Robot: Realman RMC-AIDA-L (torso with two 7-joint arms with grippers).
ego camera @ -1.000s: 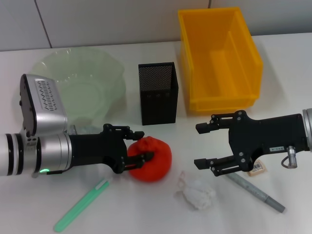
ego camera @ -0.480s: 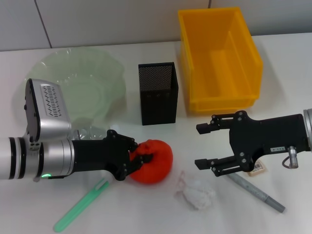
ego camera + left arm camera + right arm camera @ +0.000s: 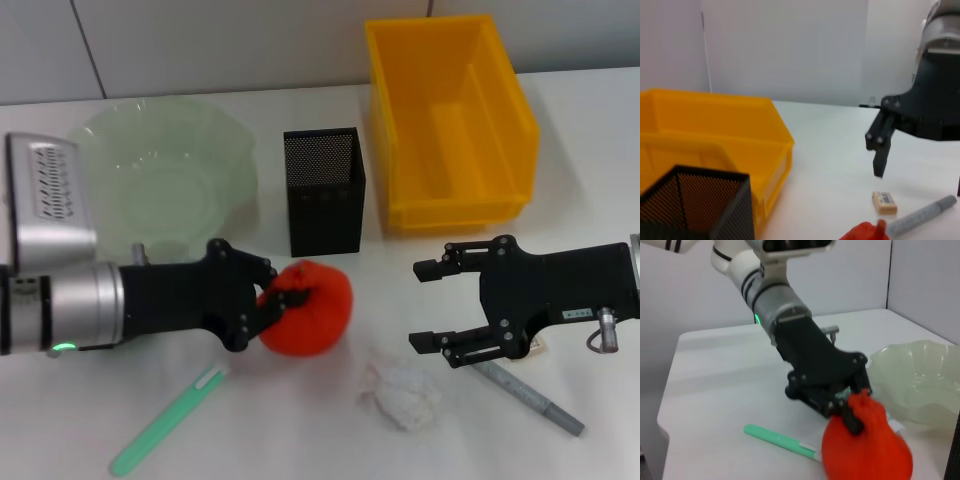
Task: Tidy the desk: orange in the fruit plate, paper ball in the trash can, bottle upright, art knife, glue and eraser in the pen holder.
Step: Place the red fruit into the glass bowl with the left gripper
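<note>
— Item one, the orange (image 3: 310, 308): where did you have it?

— In your left pincer (image 3: 272, 303), closed on it, low over the counter (image 3: 300, 430) before the pen holder (image 3: 324, 190).

— Step in hand?

— Orange to fruit plate (image 3: 165, 170), apparently; next you needed a lift and carry there. Your right pincer (image 3: 452, 305) hovered wide open and unladen near the paper ball (image 3: 402, 394).

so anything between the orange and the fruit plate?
Nothing visible. The left gripper is shut on the orange, and only bare table separates it from the fruit plate. The pen holder stands off to the side of that path.
</note>
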